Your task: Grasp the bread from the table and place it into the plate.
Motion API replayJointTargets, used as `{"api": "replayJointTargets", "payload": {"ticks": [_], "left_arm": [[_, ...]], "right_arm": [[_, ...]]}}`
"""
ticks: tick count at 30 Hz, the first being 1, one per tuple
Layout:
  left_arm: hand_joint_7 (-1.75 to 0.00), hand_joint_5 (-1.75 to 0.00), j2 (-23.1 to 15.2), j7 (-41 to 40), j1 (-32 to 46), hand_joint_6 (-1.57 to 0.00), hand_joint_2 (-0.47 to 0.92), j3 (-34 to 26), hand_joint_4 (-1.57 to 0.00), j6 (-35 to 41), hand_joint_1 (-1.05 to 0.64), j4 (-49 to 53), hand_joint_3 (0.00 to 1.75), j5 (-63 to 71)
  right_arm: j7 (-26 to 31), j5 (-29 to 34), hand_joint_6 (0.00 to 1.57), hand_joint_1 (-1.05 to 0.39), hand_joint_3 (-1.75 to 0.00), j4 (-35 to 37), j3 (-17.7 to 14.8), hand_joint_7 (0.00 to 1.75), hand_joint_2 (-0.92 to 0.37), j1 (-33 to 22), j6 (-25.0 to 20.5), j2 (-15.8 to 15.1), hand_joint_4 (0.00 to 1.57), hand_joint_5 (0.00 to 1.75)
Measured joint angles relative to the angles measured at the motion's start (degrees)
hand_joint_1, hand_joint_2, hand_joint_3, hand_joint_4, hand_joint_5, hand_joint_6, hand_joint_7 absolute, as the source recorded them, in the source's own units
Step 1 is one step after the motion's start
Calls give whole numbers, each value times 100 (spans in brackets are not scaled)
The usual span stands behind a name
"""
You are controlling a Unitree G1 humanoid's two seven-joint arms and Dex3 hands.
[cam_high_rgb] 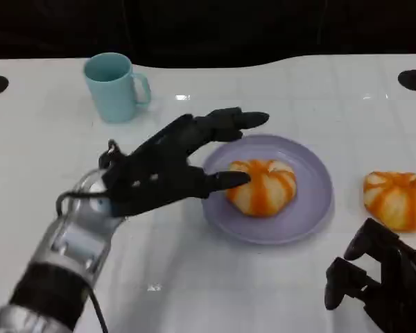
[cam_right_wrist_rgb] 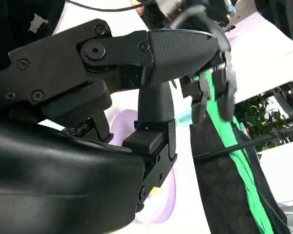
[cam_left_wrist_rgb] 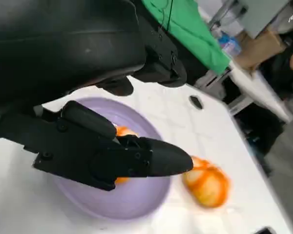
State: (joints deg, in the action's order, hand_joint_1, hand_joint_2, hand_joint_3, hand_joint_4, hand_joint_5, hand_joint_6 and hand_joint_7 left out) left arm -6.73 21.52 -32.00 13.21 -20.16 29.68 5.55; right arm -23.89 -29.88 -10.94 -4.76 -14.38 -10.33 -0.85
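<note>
Judging by the layout, half done: one bread point(cam_high_rgb: 262, 187) sits on the purple plate point(cam_high_rgb: 312, 215), left hand point(cam_high_rgb: 170, 166) beside it, fingers spread, holding nothing; second bread point(cam_high_rgb: 398, 200) lies on the table point(cam_high_rgb: 194, 277) right of the plate, apart from it; right hand point(cam_high_rgb: 381, 281) near it, fingers curled, empty; both buns round, no clear long axis, stripes meeting on top.

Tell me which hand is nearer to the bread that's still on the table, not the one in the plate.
Right. The right hand sits just below the bread on the table, while the left hand is across the plate, beside the other bread.
</note>
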Motion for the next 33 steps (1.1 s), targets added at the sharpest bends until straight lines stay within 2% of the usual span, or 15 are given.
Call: {"api": "replayJointTargets", "payload": {"ticks": [3,8,9,10,11,15,17,22,23,24,29,33], "left_arm": [[-32,-116,262,36,522,-63,92,-241,-35,-79,-53,-168,30,-546],[-48,-120,401,228,940,-65,92,-507,-42,-103,-52,-524,31,-1107],[-69,-127,417,243,994,-64,92,-529,-48,-103,-57,-573,31,-1161],[-79,-129,446,280,1074,-62,92,-561,-50,-58,-58,-660,32,-1308],[-96,-137,499,324,1196,-59,92,-626,-51,13,-62,-799,34,-1481],[-125,-157,701,351,1826,-53,92,-794,-49,465,-64,-1503,34,-2113],[-131,-164,770,445,2094,-54,92,-878,-51,664,-66,-1774,33,-2458],[-133,-167,789,486,2512,-55,92,-994,-52,1175,-67,-2260,33,-2849],[-148,-172,789,486,2519,-52,92,-994,-61,1224,-65,-2301,33,-2852],[-154,-173,798,472,2583,-51,92,-1009,-64,1337,-64,-2445,34,-2908],[-163,-175,1003,286,3493,-54,92,-1064,-73,2000,-59,-3373,35,-3453],[-170,-175,1145,254,3983,-50,92,-1121,-75,2072,-57,-3601,39,-3576]], "right_arm": [[-1,2,57,-58,-40,-7,6,162,-92,0,0,-2,75,175],[0,-11,57,-57,-39,-45,0,160,-92,-22,-3,-3,74,175],[0,-13,57,-58,-38,-50,-1,161,-92,-24,-5,-3,74,175],[0,-13,57,-58,-38,-60,2,161,-92,-26,-7,-2,74,175],[1,-12,57,-57,-38,-77,2,160,-92,-35,-7,-3,74,175],[-4,-40,58,-57,-37,-100,-3,159,-92,-48,-13,-5,74,175],[-8,-64,59,-57,-36,-101,-4,158,-92,-48,-20,-7,74,175],[-8,-121,60,-57,-36,-122,-3,156,-92,-52,-94,-23,74,175],[-8,-122,59,-57,-37,-124,-3,156,-92,-52,-96,-26,74,175],[-15,-122,59,-57,-37,-127,6,156,-92,-47,-99,-28,74,175],[-40,-113,59,-58,-39,-145,-12,159,-92,-99,-90,-59,75,175],[-39,-108,59,-57,-39,-156,4,159,-92,-96,-88,-61,75,175]]}}
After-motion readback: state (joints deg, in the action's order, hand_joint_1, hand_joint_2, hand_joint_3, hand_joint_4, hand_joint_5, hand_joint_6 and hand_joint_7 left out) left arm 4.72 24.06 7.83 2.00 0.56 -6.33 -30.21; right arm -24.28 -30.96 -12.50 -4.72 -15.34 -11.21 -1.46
